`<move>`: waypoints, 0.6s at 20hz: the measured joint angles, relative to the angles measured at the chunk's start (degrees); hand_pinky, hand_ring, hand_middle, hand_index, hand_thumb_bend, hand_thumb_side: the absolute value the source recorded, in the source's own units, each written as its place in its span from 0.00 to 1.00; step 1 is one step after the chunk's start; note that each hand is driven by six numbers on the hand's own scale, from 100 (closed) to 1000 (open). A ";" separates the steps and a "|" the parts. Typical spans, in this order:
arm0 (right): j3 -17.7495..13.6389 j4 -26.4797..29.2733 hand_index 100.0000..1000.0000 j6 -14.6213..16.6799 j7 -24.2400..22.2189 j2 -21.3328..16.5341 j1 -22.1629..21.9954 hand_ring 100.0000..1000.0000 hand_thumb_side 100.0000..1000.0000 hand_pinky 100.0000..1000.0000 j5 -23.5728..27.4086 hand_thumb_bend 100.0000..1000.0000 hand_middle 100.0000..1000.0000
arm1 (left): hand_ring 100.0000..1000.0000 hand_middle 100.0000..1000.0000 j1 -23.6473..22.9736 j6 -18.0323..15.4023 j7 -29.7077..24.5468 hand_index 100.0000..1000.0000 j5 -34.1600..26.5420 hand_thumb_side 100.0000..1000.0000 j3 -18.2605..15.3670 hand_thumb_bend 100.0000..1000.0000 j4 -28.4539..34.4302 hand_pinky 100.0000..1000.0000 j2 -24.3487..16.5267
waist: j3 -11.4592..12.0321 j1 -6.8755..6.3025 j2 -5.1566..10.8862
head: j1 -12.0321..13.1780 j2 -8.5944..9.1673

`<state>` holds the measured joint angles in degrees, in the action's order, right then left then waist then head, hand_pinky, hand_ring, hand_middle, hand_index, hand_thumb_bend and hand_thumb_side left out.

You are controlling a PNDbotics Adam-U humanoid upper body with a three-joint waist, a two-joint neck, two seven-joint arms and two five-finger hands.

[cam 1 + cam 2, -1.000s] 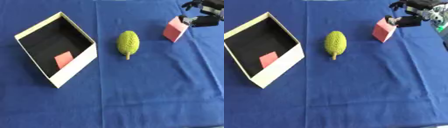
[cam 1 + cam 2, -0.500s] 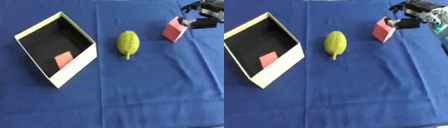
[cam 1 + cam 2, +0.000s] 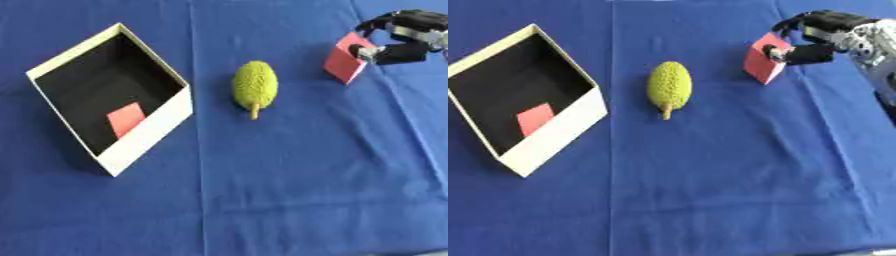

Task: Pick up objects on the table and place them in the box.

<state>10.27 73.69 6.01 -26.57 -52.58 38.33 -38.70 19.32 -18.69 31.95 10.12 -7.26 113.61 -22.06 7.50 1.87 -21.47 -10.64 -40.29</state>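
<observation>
Right now the right hand point(image 3: 811, 37) sits at the red block point(image 3: 761, 64) far right on the counter point(image 3: 737, 175), fingers curled over it but grip unclear, so close thumb and fingers squarely before lifting toward the box point(image 3: 149, 122)

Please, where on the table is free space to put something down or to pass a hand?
The whole near half of the blue cloth is bare, below the box and the green fruit. The strip between box and fruit is narrow but open. Between the fruit and the pink block there is room too. The far right corner is crowded: the right hand is at the block.
</observation>
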 measured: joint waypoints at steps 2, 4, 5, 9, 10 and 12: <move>0.04 -0.41 0.97 -0.06 -0.02 0.03 0.00 0.94 1.00 0.85 -0.28 0.14 0.80 | 0.74 0.74 0.02 0.02 -0.03 0.82 -0.02 0.67 0.00 0.06 0.00 0.67 0.01 | 0.00 0.00 -0.02 | -0.03 0.01; 0.07 -0.90 0.98 -0.19 0.13 0.09 0.00 0.94 1.00 0.85 -1.09 0.15 0.80 | 0.74 0.74 0.02 0.06 -0.08 0.82 -0.04 0.67 0.00 0.06 0.00 0.67 0.02 | 0.00 0.00 -0.04 | -0.12 0.02; 0.09 -1.15 0.98 -0.25 0.24 0.17 0.00 0.94 1.00 0.85 -1.55 0.15 0.80 | 0.74 0.74 0.02 0.06 -0.09 0.82 -0.05 0.67 0.01 0.05 0.00 0.67 0.02 | 0.00 -0.01 -0.05 | -0.15 0.03; 0.29 -2.08 0.98 -0.23 0.67 0.59 0.07 0.94 1.00 0.85 -2.99 0.15 0.80 | 0.74 0.74 0.02 0.07 -0.11 0.82 -0.09 0.67 0.01 0.05 0.00 0.67 0.04 | 0.00 -0.02 -0.08 | -0.21 0.05; 0.33 -2.30 0.98 -0.21 0.68 0.61 0.19 0.94 1.00 0.85 -3.12 0.14 0.79 | 0.74 0.74 0.02 0.06 -0.13 0.82 -0.11 0.67 0.01 0.05 0.00 0.67 0.04 | 0.00 -0.03 -0.08 | -0.22 0.05; 0.34 -2.46 0.98 -0.15 0.75 0.81 0.33 0.94 1.00 0.85 -3.25 0.14 0.79 | 0.74 0.74 0.02 0.06 -0.14 0.82 -0.17 0.68 0.01 0.05 0.00 0.67 0.04 | 0.00 -0.04 -0.08 | -0.23 0.06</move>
<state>10.61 71.23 5.85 -25.82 -51.77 38.66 -41.95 19.34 -18.63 31.81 9.95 -7.25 113.61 -22.01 7.50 1.84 -21.56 -10.87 -40.23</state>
